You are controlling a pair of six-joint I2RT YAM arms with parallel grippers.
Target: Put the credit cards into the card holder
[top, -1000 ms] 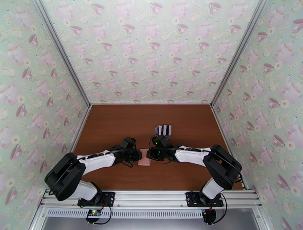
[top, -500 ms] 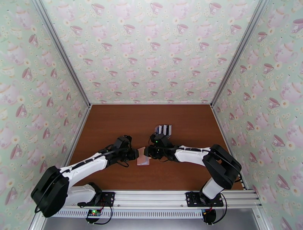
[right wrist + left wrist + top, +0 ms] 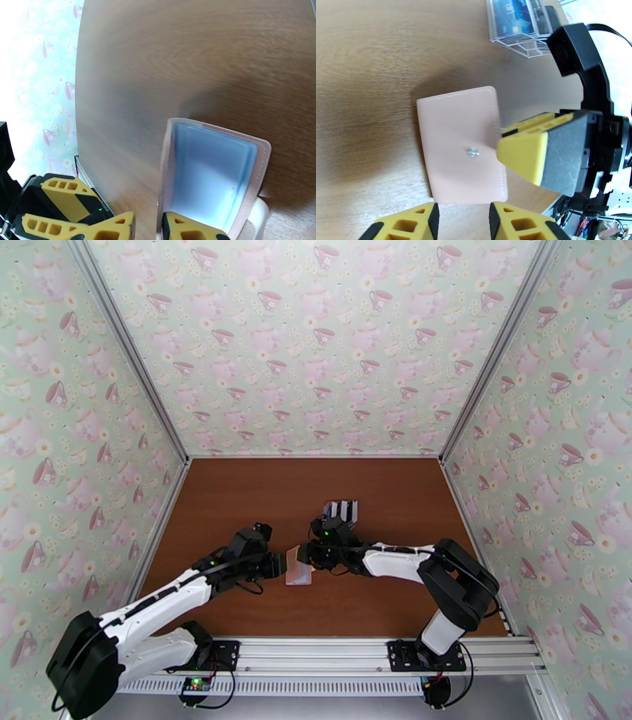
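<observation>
Print on the blue card is unreadable.

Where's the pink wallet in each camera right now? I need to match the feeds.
Top external: the pink wallet is mid-table, between the left pincer and the right pincer.
Left wrist: centre of frame, its outer face with the snap stud toward the camera.
Right wrist: lower right, open, with the pale blue-grey pocket showing.
Shared landmark: the right pincer, at the wallet's edge and not gripping it.
</observation>
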